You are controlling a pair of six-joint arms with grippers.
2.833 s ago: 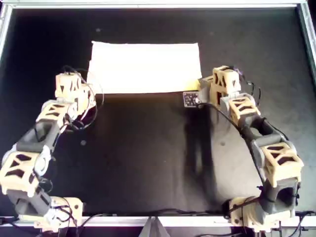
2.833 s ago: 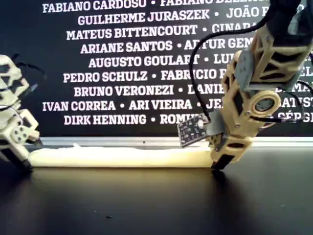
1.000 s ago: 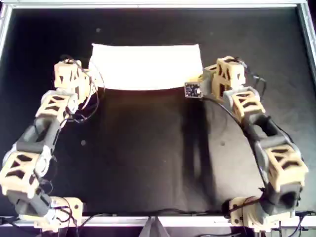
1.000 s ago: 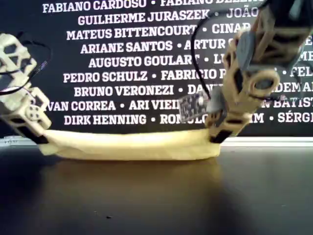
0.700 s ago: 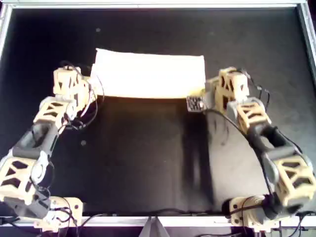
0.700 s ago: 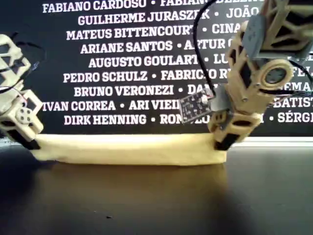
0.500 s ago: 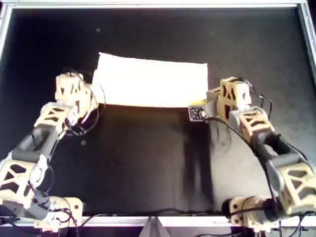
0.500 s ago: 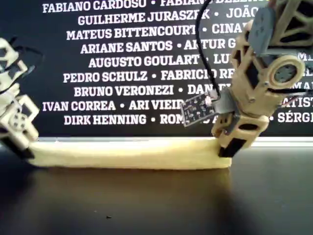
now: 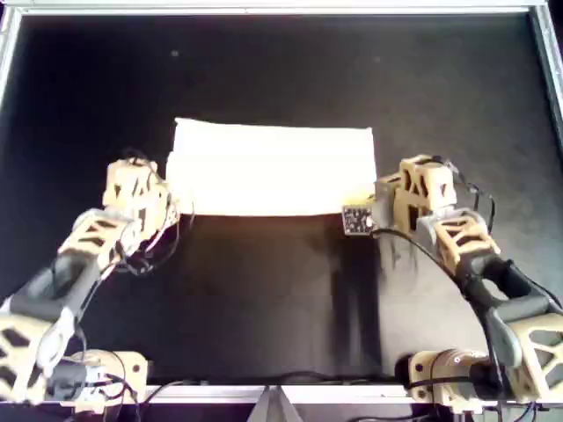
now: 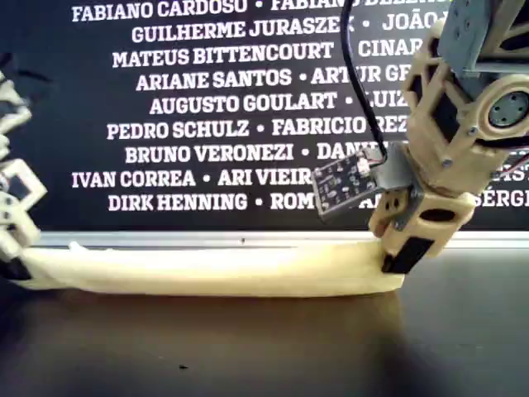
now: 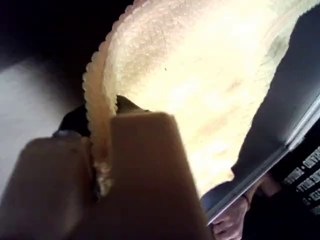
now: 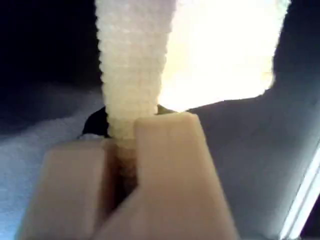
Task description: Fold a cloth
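Observation:
The cloth is a pale yellow sheet lying as a wide doubled band on the black table. In the exterior view the cloth rests low along the table. My left gripper is shut on its near corner at the overhead view's left, and the fabric is pinched between the fingers. My right gripper is shut on the near corner at the overhead view's right. There the cloth runs as a folded strip into the pads. The right gripper touches down on the table.
A metal rim frames the table on every side. A small circuit board sticks out from the right wrist. A black banner with white names stands behind the table's far edge. A hand shows beyond the rim.
Both grippers lifted the cloth's near edge, then drew the whole cloth toward the overhead view's bottom and lowered it. The cloth now lies farther from the far rim.

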